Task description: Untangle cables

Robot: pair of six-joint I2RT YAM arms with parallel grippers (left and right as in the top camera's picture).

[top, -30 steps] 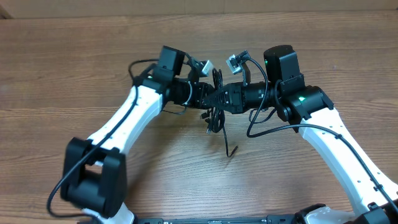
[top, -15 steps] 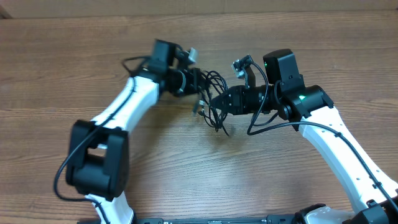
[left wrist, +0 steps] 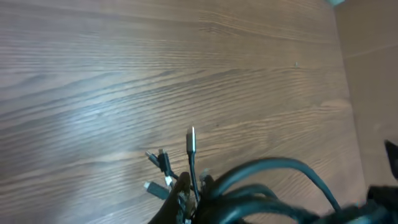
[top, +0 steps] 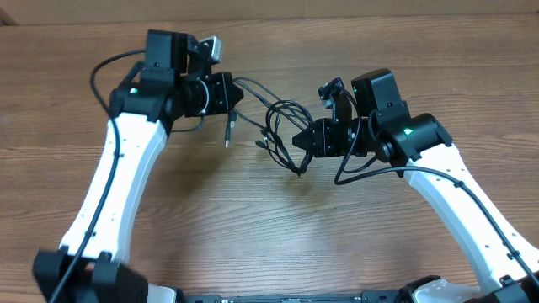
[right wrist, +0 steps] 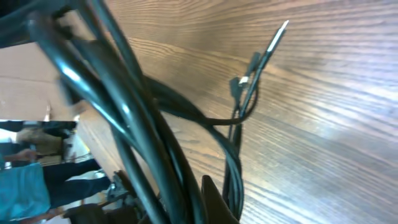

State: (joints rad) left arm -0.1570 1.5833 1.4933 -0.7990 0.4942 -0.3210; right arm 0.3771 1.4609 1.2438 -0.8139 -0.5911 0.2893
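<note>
Two grippers share the cables [top: 282, 126] overhead: the bundle hangs above the desk [top: 253, 236], toward its far edge. Its long axis runs left to right between my left gripper [top: 235, 94], which seems pinched on a few strands, and my right gripper [top: 301, 140], clamped on the loops and nearer the knot. Left wrist: cords crowd the bottom, a plug [left wrist: 191, 139] dangling, fingers hidden. Right wrist: loops fill the lens, so I'd pull apart sideways.
</note>
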